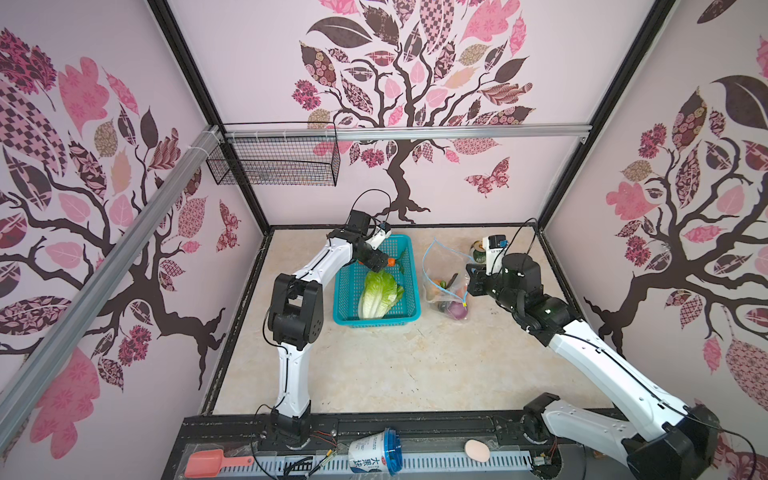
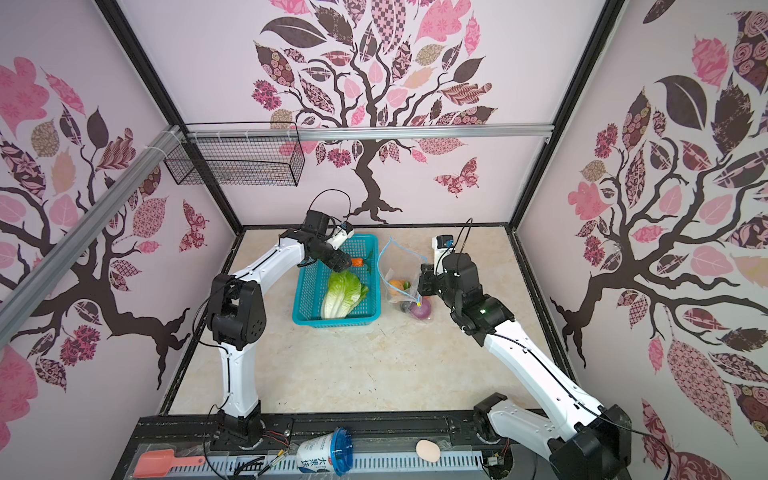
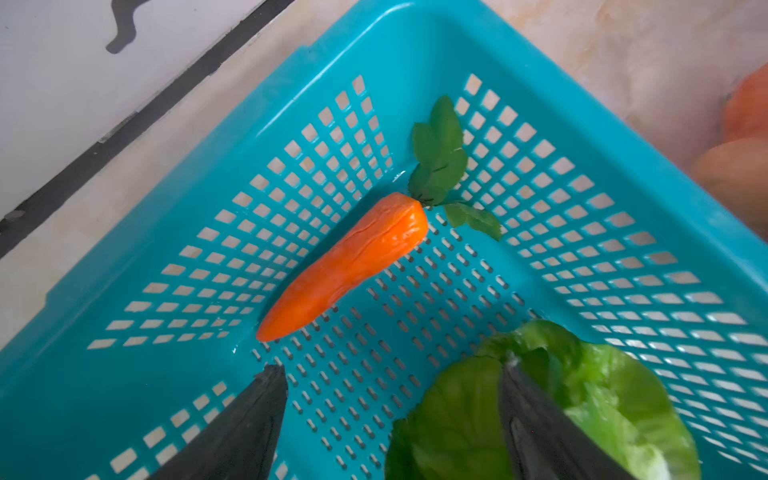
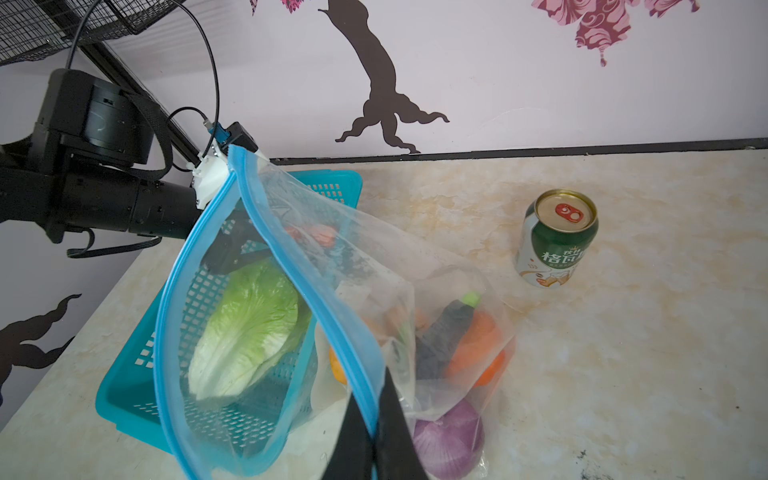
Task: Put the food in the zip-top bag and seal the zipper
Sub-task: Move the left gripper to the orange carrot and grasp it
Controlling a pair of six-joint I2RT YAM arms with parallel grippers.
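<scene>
**Left fingers (image 3: 249,424) spread and empty, right fingers (image 4: 397,436) pinched on the zipper (image 4: 332,345)**

Your left gripper (image 3: 390,374) hangs inside the teal basket (image 1: 376,321) with its jaws wide apart and nothing between them. The carrot (image 3: 349,262) lies flat on the basket floor just ahead of the tips, apart from them. One tip sits over the leafy end of the napa cabbage (image 1: 376,295), and you cannot tell whether it touches. The basket sits at the centre of both top views.

Your right gripper (image 4: 376,432) is clamped tight on the blue strip, holding the zip-top bag (image 1: 436,286) up with its mouth gaping toward the basket. The bag stands just right of the basket in both top views. In its lower part lie a purple onion (image 4: 453,440), an orange pumpkin (image 4: 478,349) and a dark eggplant-like piece (image 4: 444,328). A drink can (image 4: 557,237) stands upright on the table (image 1: 395,365), beyond the bag
</scene>
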